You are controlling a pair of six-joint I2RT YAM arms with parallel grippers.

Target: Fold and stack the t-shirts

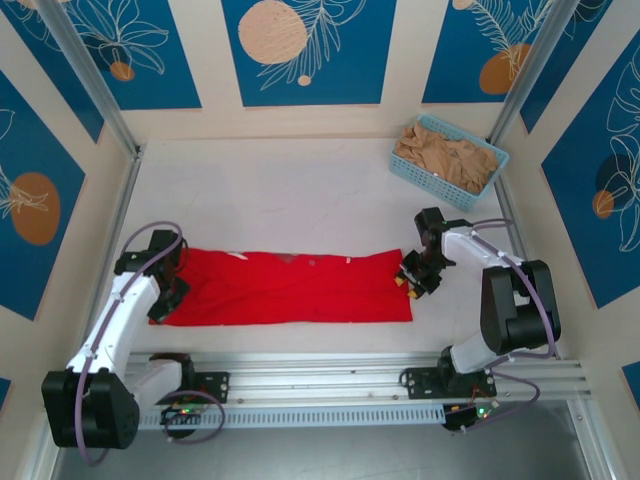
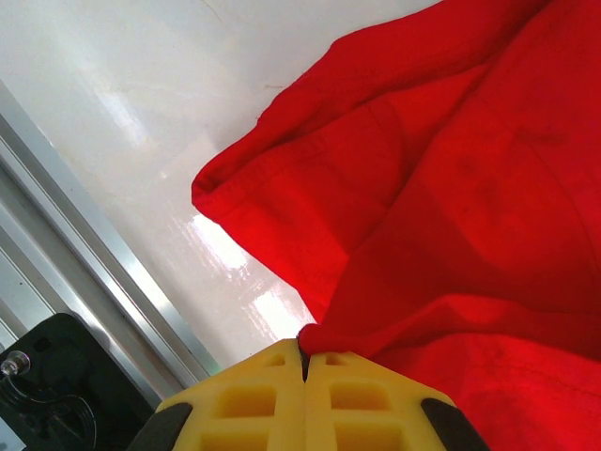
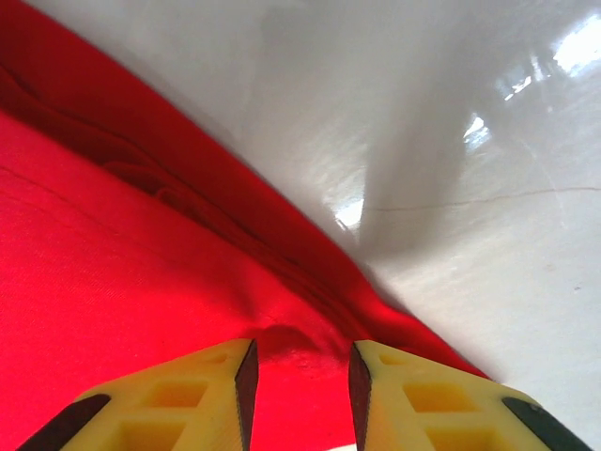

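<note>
The red t-shirt (image 1: pixel 290 290) is lying as a long flat band across the near part of the surface (image 1: pixel 290 190). It is stretching from the left claw (image 1: pixel 172 292), which is pinching one end, to the right claw (image 1: pixel 410 280), whose jaws are standing apart over the other end. Beyond the band, bare surface is running wide to the back wall (image 1: pixel 300 122). The basket (image 1: pixel 497 162), holding the tan t-shirts (image 1: pixel 445 155), is blocking the far right corner, well apart from the right claw. The rail (image 1: pixel 330 372) is bordering the near edge, just beside the shirt.
</note>
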